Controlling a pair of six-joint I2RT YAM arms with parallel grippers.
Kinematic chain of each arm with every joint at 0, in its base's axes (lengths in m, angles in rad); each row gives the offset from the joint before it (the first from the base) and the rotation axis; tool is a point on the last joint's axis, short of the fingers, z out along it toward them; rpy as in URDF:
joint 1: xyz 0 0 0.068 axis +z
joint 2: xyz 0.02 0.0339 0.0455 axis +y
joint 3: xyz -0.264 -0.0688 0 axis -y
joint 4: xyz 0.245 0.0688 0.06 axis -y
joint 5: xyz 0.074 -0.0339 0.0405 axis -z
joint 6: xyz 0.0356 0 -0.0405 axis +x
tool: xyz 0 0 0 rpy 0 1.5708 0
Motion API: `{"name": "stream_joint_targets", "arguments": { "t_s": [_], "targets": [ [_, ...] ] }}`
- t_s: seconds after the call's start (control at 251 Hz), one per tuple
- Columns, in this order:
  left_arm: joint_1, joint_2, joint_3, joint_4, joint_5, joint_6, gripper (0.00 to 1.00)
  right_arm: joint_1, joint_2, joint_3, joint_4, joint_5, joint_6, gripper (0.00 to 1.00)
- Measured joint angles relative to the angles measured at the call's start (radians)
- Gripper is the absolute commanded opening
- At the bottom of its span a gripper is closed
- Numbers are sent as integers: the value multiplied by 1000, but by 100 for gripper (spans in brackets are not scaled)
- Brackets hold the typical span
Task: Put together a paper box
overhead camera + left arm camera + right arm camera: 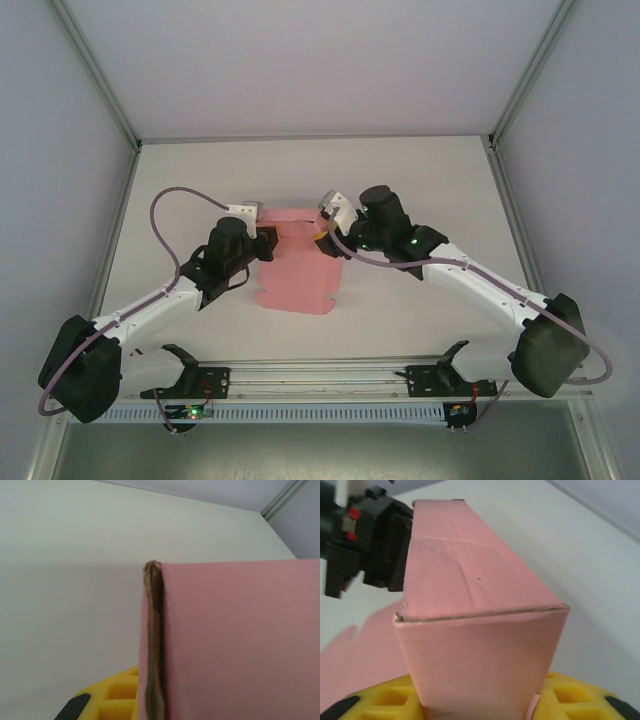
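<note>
left hand point(266, 241) pressed shut on pink folded-card paper box point(296, 272), right hand point(322, 240) pinching its other end; top view adds its flaps held up off white worktop point(200, 180).

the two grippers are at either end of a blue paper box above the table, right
Not blue: the paper box is pink, as the top external view shows. The left gripper and right gripper are indeed at either end of it.

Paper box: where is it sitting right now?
In the top view, the paper box is held up over the middle of the table, its raised far edge spanning between the left gripper and the right gripper.
</note>
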Motion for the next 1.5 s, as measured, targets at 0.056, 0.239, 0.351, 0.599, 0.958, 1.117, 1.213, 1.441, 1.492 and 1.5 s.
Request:
{"name": "stream_joint_targets", "arguments": {
  "t_s": [0.056, 0.239, 0.351, 0.599, 0.958, 1.117, 1.213, 1.441, 1.492, 1.5],
  "targets": [
    [0, 1, 6, -10, -13, -11, 0, 40, 1, 0, 15, 115, 11, 10],
    [-45, 12, 67, -124, -98, -106, 0, 100, 64, 21, 75, 514, 79, 0],
    [-89, 27, 113, -193, -166, -188, 0, 127, 106, 36, 101, 662, 117, 0],
    [-149, 87, 207, -320, -280, -364, 0, 166, 241, 109, 116, 916, 144, 0],
    [-199, 219, 393, -471, -342, -443, 0, 170, 363, 187, 101, 1183, 133, 0],
    [-200, 219, 393, -499, -386, -452, 0, 170, 351, 169, 127, 1113, 113, 3],
    [-200, 219, 393, -526, -410, -451, 0, 169, 311, 133, 142, 1027, 97, 21],
    [-195, 217, 406, -549, -465, -363, 0, 102, 119, 2, 122, 669, 52, 98],
    [-191, 212, 407, -549, -470, -322, 0, 93, 49, -41, 122, 582, 51, 98],
    [-190, 212, 407, -549, -471, -317, 0, 93, 39, -47, 124, 570, 51, 98]
  ]
}}
